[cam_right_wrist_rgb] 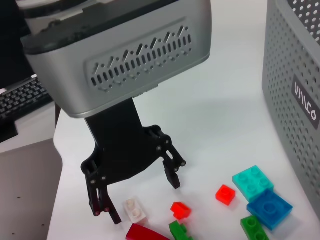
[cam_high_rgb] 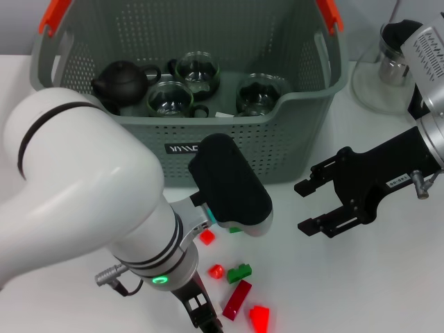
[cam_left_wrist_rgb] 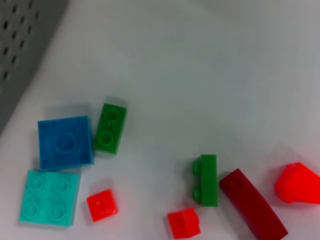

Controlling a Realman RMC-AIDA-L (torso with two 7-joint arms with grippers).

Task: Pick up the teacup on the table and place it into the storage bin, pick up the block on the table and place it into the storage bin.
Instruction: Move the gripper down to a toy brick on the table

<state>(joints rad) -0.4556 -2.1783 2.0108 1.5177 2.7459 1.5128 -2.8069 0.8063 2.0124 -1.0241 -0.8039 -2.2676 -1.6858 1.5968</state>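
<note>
Head view: we are seeing the storage bin [cam_high_rgb: 208, 104] standing at the back of the table [cam_high_rgb: 361, 277], holding glass teacups [cam_high_rgb: 170, 98] and a dark teapot [cam_high_rgb: 119, 83]; the right gripper [cam_high_rgb: 312, 207] is hovering open beside the bin; the left gripper [cam_high_rgb: 201, 316] is hanging over scattered blocks [cam_high_rgb: 238, 300]. Left wrist view: we are looking at a blue block [cam_left_wrist_rgb: 65, 142], a teal block [cam_left_wrist_rgb: 49, 197], green and red ones lying near the bin's wall. Right wrist view: the left gripper is spreading its fingers [cam_right_wrist_rgb: 173, 172] above a white block [cam_right_wrist_rgb: 135, 210].

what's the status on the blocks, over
Left end effector open, above the blocks. Right end effector open, empty, beside the storage bin. Glass cups already binned. Nothing blocking.
</note>
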